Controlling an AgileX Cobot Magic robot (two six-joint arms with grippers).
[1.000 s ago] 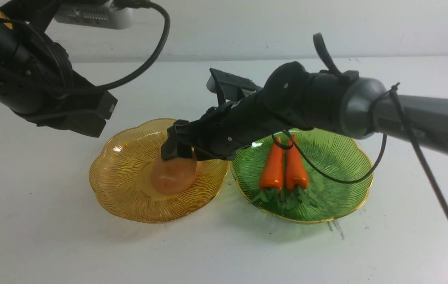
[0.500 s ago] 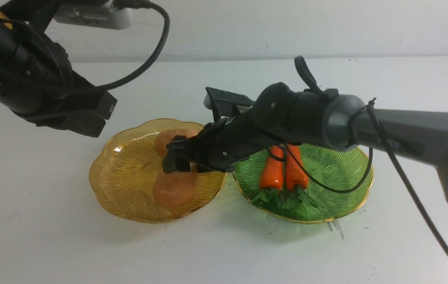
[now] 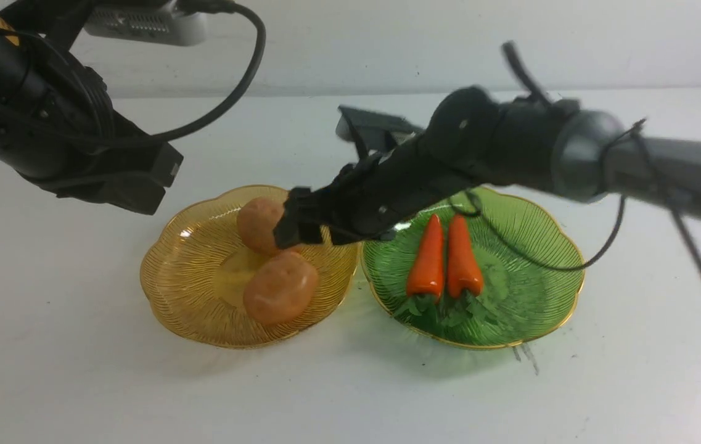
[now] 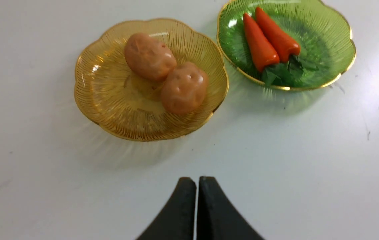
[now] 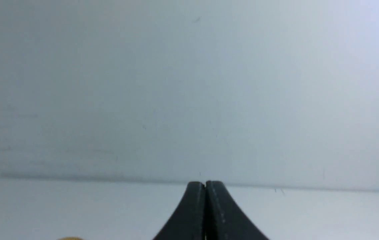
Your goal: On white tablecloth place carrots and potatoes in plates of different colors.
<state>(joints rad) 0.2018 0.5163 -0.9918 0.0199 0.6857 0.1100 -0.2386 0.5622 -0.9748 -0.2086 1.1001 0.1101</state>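
Right pincer (image 3: 290, 226) closed, partly hiding far potato (image 3: 254, 223)

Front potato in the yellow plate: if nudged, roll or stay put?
Probably rolls: the front potato is rounded and lumpy, so it would likely wobble rather than slide. It seems to touch the back potato, so a push that way may shift both. The yellow plate has a raised ribbed rim that should probably keep it in.

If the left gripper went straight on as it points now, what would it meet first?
The left gripper would likely meet bare tablecloth short of the amber plate; depth unclear.
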